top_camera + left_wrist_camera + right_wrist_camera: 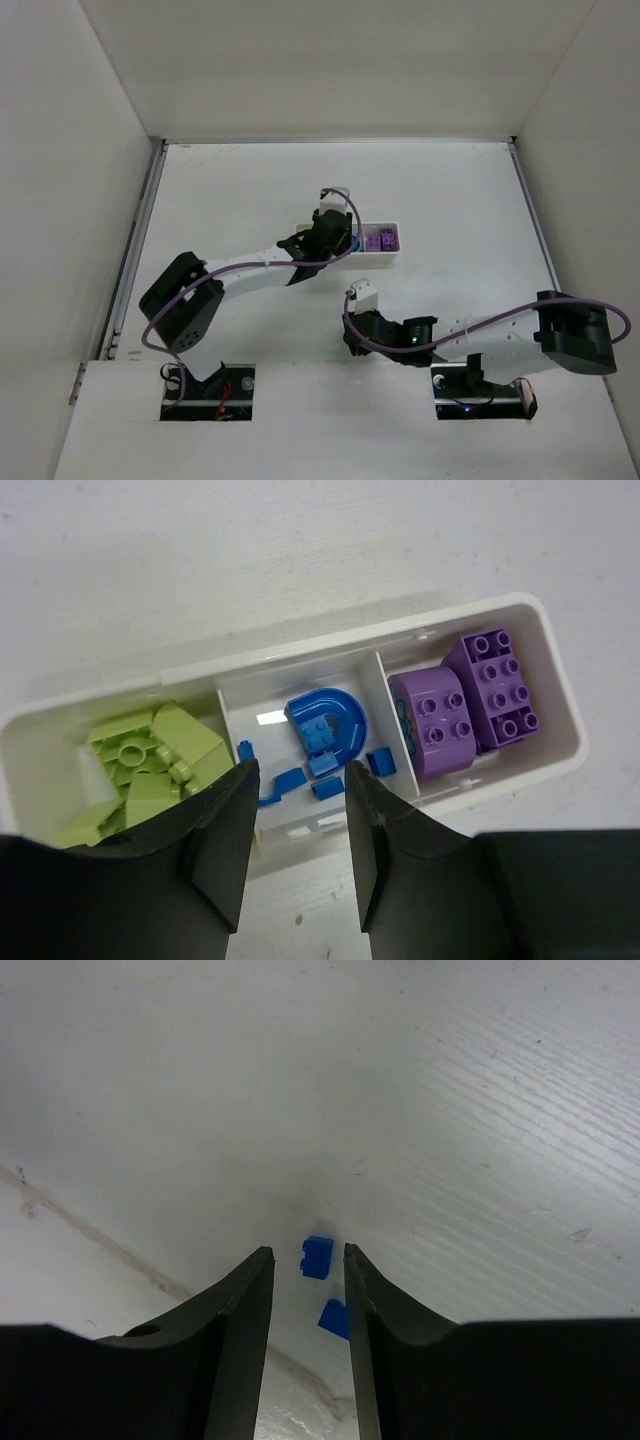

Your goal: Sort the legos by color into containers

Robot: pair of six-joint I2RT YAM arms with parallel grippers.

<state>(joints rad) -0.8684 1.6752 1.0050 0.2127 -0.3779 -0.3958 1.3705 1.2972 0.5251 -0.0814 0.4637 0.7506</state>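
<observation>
Top external: left gripper (pixel 325 238) hangs over the tray (pixel 396 252). Right gripper (pixel 356 336) sits low near the table's (pixel 230 200) near edge, with open room around it.

Left wrist: fingers spread, holding nothing. Blue legos (pixel 328 728) lie just beyond the tips, green legos (pixel 150 765) to their left, purple legos (pixel 465 705) to their right, tray walls close by.

Right wrist: fingers apart, one blue bit (pixel 317 1257) just past the tips, another bit (pixel 333 1317) between them. Closing could flick either away or pinch both crookedly. A seam (pixel 100 1240) runs left.
</observation>
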